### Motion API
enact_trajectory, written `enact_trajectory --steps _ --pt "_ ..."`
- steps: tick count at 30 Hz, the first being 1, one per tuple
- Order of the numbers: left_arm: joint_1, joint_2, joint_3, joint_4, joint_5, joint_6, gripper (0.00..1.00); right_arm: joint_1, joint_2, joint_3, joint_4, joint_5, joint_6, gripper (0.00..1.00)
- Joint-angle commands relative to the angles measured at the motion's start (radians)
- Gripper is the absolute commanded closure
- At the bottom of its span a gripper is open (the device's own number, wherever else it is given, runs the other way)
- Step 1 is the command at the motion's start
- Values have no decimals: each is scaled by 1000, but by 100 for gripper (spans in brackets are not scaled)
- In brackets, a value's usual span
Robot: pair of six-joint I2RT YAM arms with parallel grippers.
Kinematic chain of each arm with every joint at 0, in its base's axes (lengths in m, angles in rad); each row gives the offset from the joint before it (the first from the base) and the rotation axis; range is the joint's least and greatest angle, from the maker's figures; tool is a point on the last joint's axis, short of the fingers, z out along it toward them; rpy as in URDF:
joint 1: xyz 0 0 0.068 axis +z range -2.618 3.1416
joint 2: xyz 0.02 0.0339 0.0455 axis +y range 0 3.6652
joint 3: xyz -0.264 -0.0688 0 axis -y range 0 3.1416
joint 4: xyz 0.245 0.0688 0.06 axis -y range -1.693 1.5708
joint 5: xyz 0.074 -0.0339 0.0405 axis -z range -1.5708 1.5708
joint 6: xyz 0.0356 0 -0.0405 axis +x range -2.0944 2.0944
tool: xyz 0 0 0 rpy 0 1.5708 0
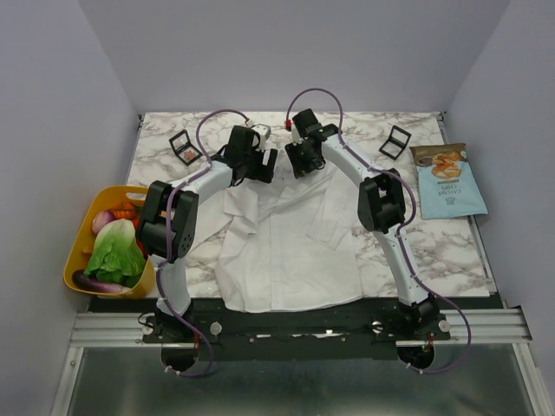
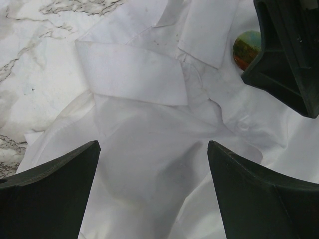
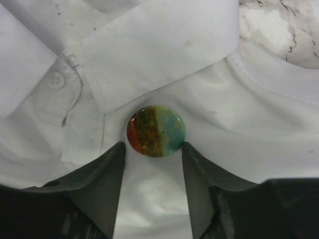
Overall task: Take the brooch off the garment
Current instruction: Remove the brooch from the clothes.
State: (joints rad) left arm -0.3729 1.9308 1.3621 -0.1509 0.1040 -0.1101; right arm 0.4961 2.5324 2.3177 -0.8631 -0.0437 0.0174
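Note:
The white shirt (image 1: 286, 251) lies spread on the marble table, collar at the far end. The brooch (image 3: 156, 131), a small round pin that is orange-red on the left and green on the right, sits on the shirt just below the collar. It also shows in the left wrist view (image 2: 246, 49). My right gripper (image 3: 153, 147) is open, one fingertip at each side of the brooch's lower edge. My left gripper (image 2: 153, 144) is open and empty over the shirt fabric below the left collar flap (image 2: 132, 72). In the top view both grippers, left (image 1: 260, 165) and right (image 1: 303, 160), meet at the collar.
Two black makeup palettes lie at the back, one on the left (image 1: 185, 147) and one on the right (image 1: 395, 141). A blue snack bag (image 1: 448, 179) lies at the right. A yellow basket (image 1: 73, 260) of vegetables hangs off the table's left edge.

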Motion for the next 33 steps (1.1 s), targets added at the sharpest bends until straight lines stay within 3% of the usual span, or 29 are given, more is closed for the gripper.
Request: enact_trajectory --steps 1,6,13,14,18,22,29,33 --pt "6 -26 -8 22 20 -7 1 4 26 -7 -25 15 -35 48" --pt "8 -39 0 14 22 4 1 2 16 -17 -7 10 -43 57" --pt "9 -50 -11 13 22 16 1 2 3 0 6 -10 -51 60" --pt "9 -50 -11 13 23 18 1 4 6 2 6 -10 -50 59" --pt "11 -44 -15 16 29 10 1 4 11 8 7 -22 -51 38" --pt "11 -36 -17 22 31 10 1 4 20 32 9 -5 -53 29" --pt "11 -33 -11 25 33 7 1 4 63 72 7 19 -45 30" --pt "12 -33 -14 25 34 7 1 5 74 85 1 13 -43 39"
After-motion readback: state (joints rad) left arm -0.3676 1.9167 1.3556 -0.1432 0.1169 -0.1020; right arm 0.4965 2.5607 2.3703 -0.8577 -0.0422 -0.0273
